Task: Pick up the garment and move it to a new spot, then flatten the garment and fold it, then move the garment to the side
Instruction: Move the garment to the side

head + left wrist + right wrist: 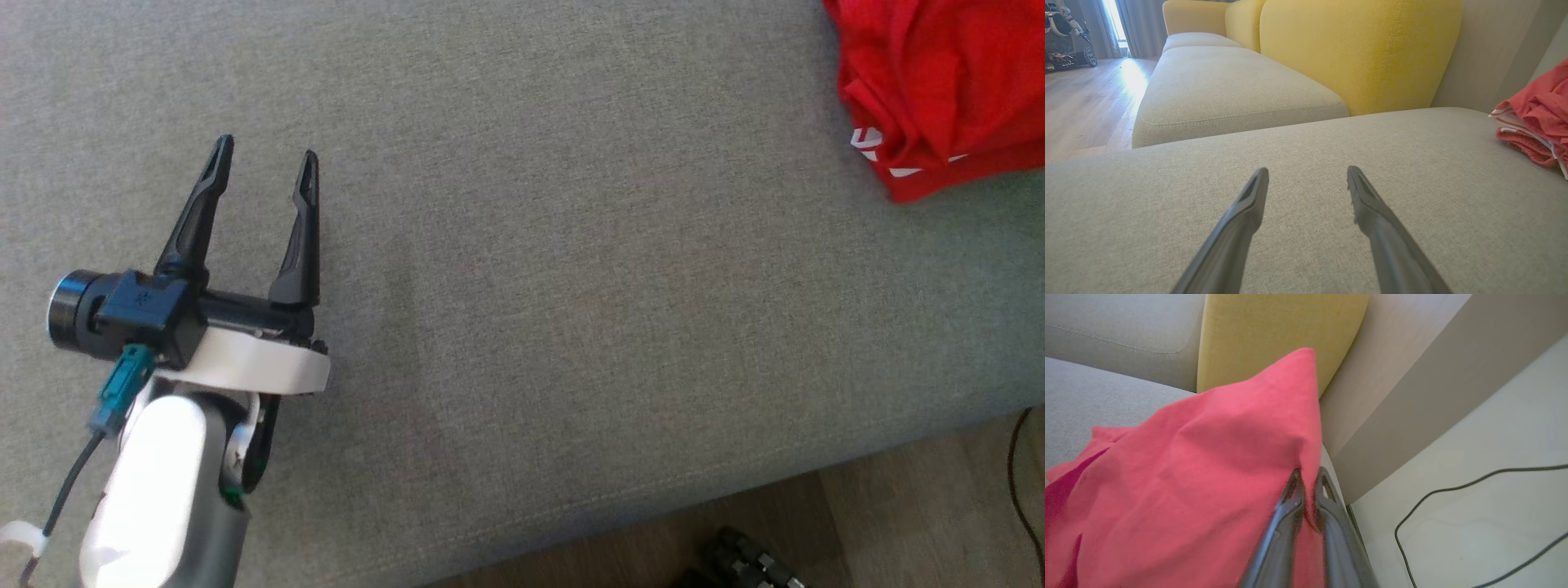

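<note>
The sofa (571,286) is offering a broad grey seat. The garment (939,90), red with white striped trim, is lying bunched at its far right end, close to the corner where a yellow cushion (1274,330) is meeting a grey side panel.

The right gripper (1309,473) is working there, its jaws clenched on a thin fold of the red cloth near one edge. That narrow bite is looking like the main risk. With the bulk of the heap dragging on the rough upholstery, the fold may be slipping free. Or only the top layer may be lifting, leaving a twist that is making the later flattening harder. The end of the seat is running just beside the jaws, so a loose hem may also be sliding off toward the floor.

The left gripper (265,151) is hovering well apart over bare seat, jaws released and grasping nothing. It is giving no support, so a one-sided carry is likely leaving the garment hanging crumpled.

Around the work, the wooden floor (898,523) is showing below the front edge of the seat. The stretch of upholstery between the two grippers is showing only plain fabric, so the way leftward is looking unobstructed. A thin black cable (1453,490) is trailing on the pale floor beside the sofa, near the right arm. It could be snagging if that arm is swinging low and outward.
</note>
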